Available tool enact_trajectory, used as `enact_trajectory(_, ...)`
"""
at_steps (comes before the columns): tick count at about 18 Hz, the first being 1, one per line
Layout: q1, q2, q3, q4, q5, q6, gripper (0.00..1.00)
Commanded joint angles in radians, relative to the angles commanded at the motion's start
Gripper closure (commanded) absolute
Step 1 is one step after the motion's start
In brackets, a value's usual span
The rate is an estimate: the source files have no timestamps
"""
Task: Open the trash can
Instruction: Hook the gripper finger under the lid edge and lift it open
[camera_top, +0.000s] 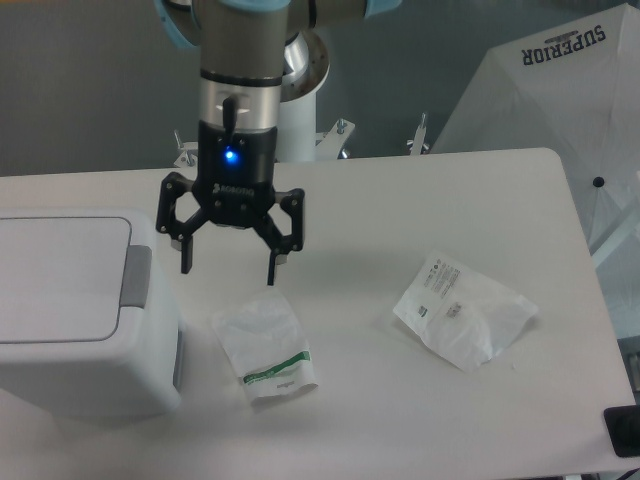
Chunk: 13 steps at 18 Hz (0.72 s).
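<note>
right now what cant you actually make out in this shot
- Trash can: its left side is cut off by the picture's left edge; the closed lid hides the inside.
- Bag with green print and bag on the right: label text too small to read.
- Gripper: open, but its height above the table cannot be judged from this single view.
- Dark object at lower right corner: cut off by the edge, unidentifiable.

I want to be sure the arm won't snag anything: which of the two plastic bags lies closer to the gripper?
The bag with the green stripe, just below the open gripper. The other bag lies far to the right.
</note>
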Motion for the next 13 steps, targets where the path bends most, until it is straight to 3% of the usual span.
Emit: enact_trajectory(13,-0.034,-0.011,-0.008,-0.002,0.0,-0.015,0.0)
